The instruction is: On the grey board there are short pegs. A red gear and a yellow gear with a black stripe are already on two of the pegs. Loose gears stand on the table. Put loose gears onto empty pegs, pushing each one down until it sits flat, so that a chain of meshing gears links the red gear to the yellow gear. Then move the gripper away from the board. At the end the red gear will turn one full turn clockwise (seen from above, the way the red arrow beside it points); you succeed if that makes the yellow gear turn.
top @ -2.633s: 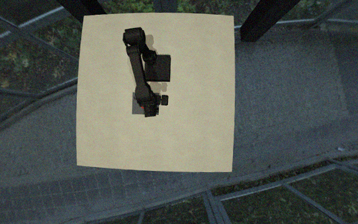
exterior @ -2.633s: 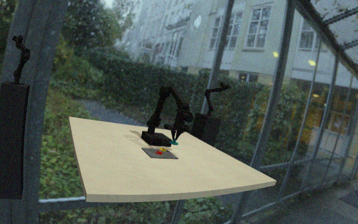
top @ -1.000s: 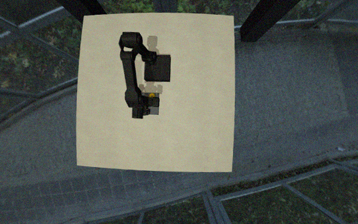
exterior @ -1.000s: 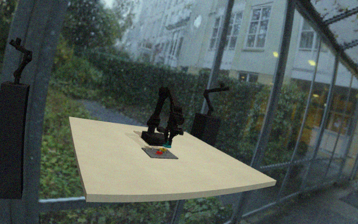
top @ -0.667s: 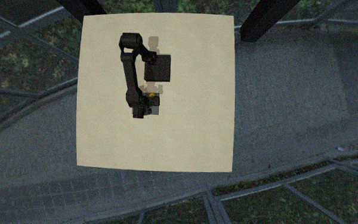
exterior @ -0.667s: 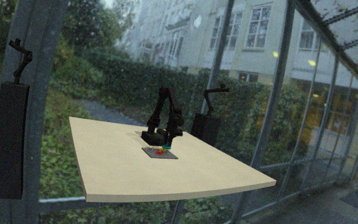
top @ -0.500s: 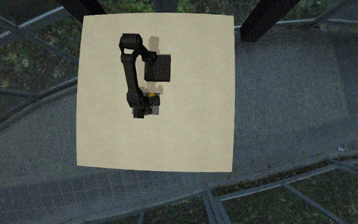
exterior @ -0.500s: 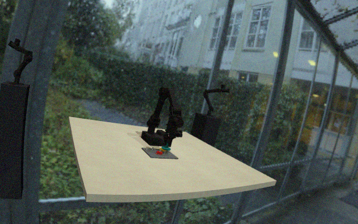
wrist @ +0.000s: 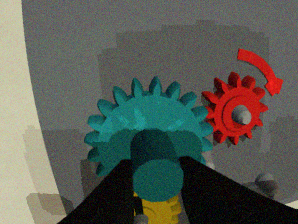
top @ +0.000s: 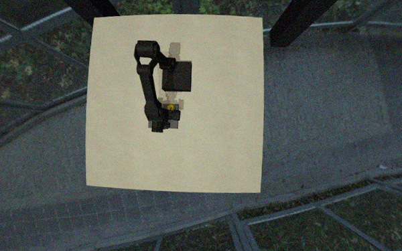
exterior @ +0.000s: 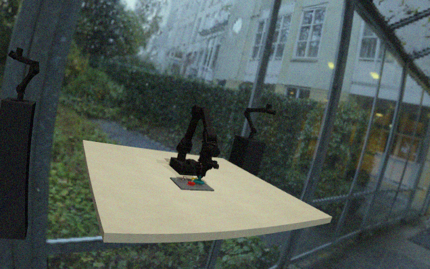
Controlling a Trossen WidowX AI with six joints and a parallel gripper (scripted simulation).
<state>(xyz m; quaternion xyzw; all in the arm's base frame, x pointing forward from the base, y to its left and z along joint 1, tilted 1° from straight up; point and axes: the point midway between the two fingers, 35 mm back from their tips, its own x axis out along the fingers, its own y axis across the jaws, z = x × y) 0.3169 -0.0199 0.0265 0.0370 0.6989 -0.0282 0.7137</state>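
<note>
My gripper [exterior: 200, 176] [wrist: 154, 167] is shut on the upright knob of the large teal gear [exterior: 198, 182] [wrist: 150, 107], over the grey board [top: 174, 124] [exterior: 207, 188] [wrist: 55, 95]. In the wrist view the teal gear's right teeth are right beside or overlapping those of the red gear [exterior: 191, 183] [wrist: 223, 111], which is on its peg. The yellow gear [top: 170, 106] [wrist: 165, 212] is partly hidden below the knob in the wrist view. Whether the teal gear is on a peg or sits flat is hidden.
A bare peg [wrist: 266, 181] stands at the lower right of the wrist view, and another [wrist: 209, 164] peeks out beside the teal gear. The red arrow [wrist: 263, 71] lies beside the red gear. The arm's dark base [top: 178, 76] stands behind the board on the table [top: 218, 143].
</note>
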